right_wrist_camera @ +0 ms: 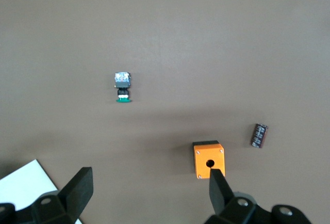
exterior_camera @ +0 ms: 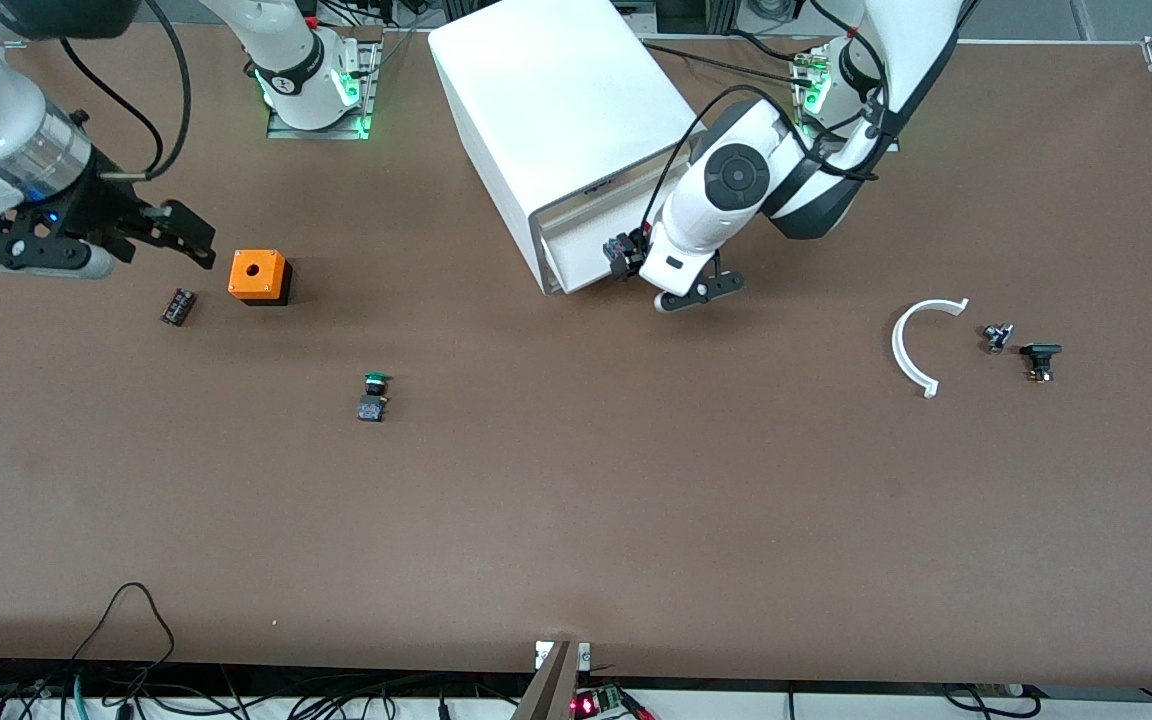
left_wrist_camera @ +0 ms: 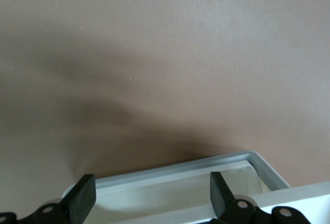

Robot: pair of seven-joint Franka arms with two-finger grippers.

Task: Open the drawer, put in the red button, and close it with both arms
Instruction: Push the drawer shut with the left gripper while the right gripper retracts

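The white cabinet [exterior_camera: 556,110] stands at the robots' edge of the table, mid-table. One drawer [left_wrist_camera: 175,170] is pulled out a little, and the part of its white tray that shows holds nothing. My left gripper [exterior_camera: 624,256] is at the cabinet's front, open, with its fingers apart over the drawer's tray [left_wrist_camera: 152,198]. My right gripper [exterior_camera: 194,236] is open and empty in the air beside the orange box [exterior_camera: 258,276]; it shows in the right wrist view [right_wrist_camera: 149,195]. The red button is not in view.
A green-capped button [exterior_camera: 373,395] lies on the table nearer the front camera than the orange box. A small dark cylinder [exterior_camera: 178,306] lies beside the orange box. A white curved piece [exterior_camera: 911,345] and two small dark parts [exterior_camera: 1040,358] lie toward the left arm's end.
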